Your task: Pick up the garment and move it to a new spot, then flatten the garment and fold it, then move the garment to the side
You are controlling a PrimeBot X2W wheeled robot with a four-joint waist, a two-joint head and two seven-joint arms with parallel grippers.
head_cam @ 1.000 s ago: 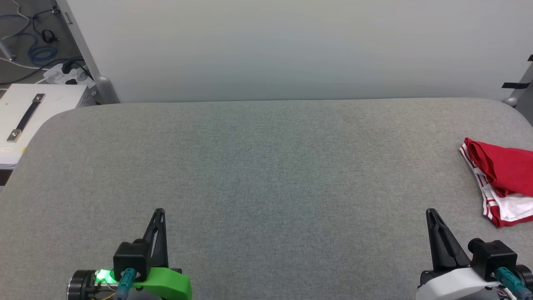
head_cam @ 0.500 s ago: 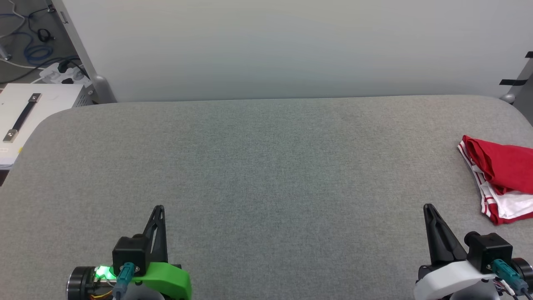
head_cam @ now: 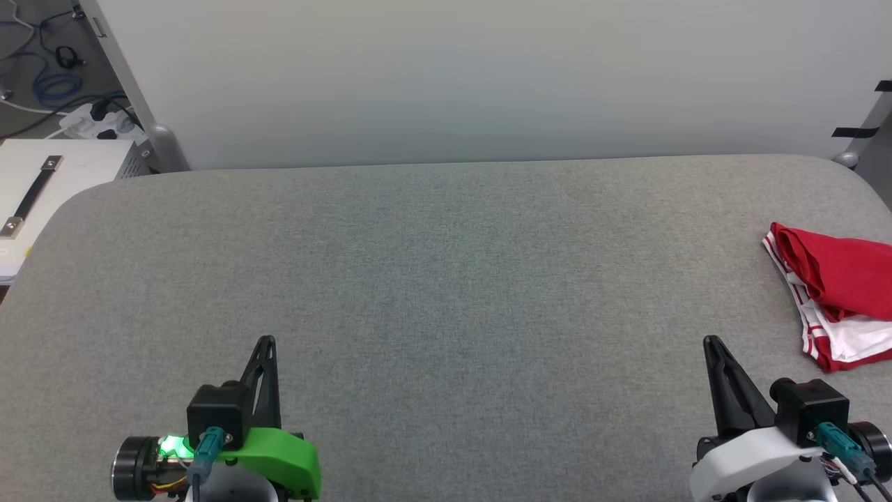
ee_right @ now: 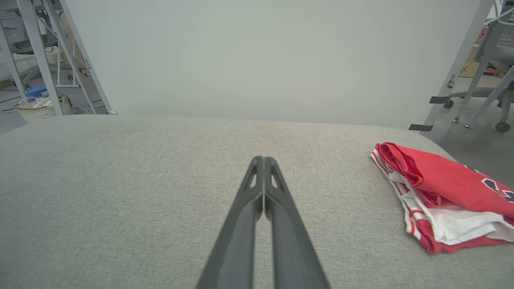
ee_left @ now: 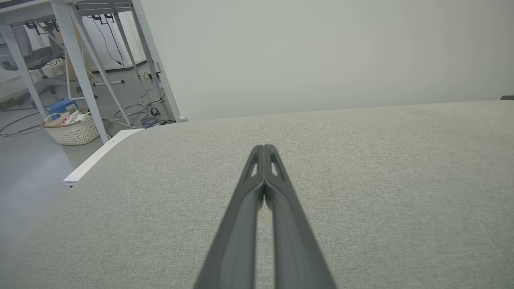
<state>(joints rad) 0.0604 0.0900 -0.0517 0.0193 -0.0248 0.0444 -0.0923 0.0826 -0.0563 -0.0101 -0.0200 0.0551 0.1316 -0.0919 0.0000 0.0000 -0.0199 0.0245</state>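
The garment (head_cam: 840, 293), a red shirt with white and striped parts, lies folded in a pile at the right edge of the grey padded table (head_cam: 446, 279). In the right wrist view the garment (ee_right: 441, 196) sits to the right of my fingers, part of a black print showing. My right gripper (head_cam: 709, 343) is shut and empty at the lower right, well short of the garment and to its left. My left gripper (head_cam: 266, 343) is shut and empty at the lower left. Both wrist views show the fingertips (ee_left: 264, 149) (ee_right: 263, 159) pressed together above bare cloth.
A pale wall panel (head_cam: 488, 77) stands behind the table's far edge. A white case with a black handle (head_cam: 42, 188) and cables lie on the floor at the left. A wicker basket (ee_left: 72, 128) and metal frame legs stand beyond the left corner. Office chairs (ee_right: 490, 60) stand far right.
The whole head view has drifted a little: the table and garment sit slightly left and higher, so the camera moved. Both grippers stay shut and keep their places.
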